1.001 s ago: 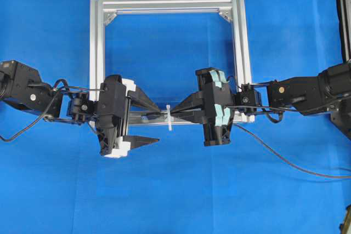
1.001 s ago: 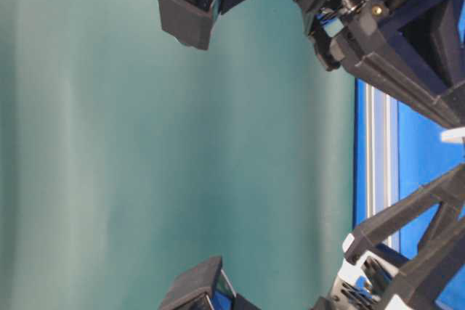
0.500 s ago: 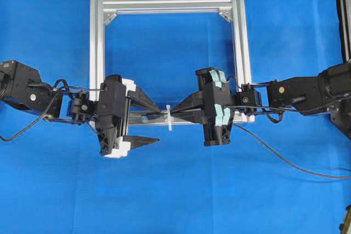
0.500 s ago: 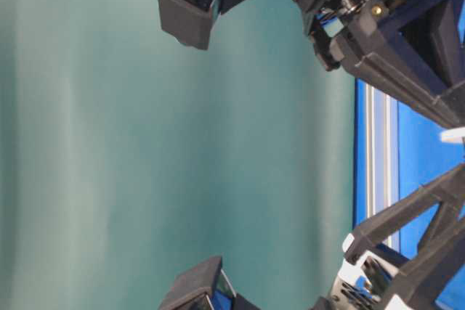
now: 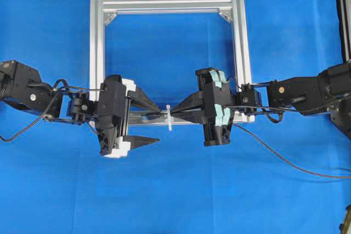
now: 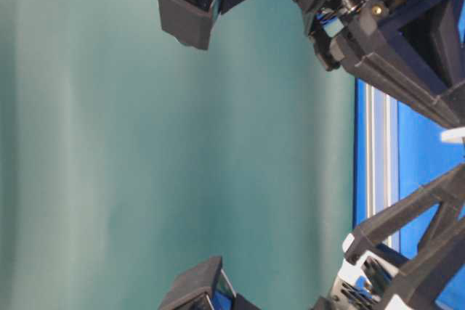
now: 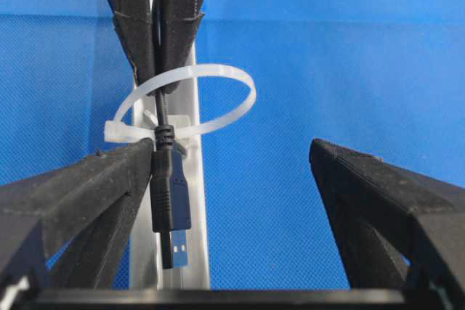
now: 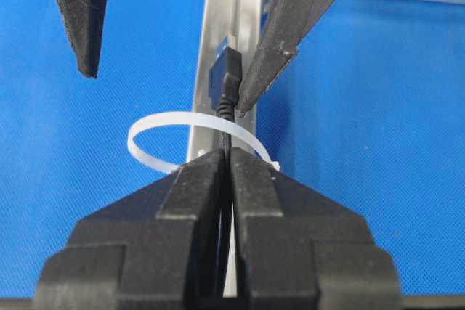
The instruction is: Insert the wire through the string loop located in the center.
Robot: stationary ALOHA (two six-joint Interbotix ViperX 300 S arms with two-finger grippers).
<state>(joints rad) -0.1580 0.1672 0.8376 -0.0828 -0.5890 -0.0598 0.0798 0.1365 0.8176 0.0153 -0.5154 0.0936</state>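
Now | wire (image 7: 168,201) through string loop (image 7: 218,99) | right gripper (image 8: 227,172) pinching wire | left gripper (image 7: 240,179) wide

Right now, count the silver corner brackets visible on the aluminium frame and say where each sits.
2. One corner bracket sits inside the top-left corner of the aluminium frame, the other inside the top-right corner. The grippers cover the lower corners, so more may be hidden.

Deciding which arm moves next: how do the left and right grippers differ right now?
The left gripper is open, its fingers wide apart; the right gripper is shut on the wire. The left holds nothing, with the plug against one finger. Both sit at the string loop, facing each other.
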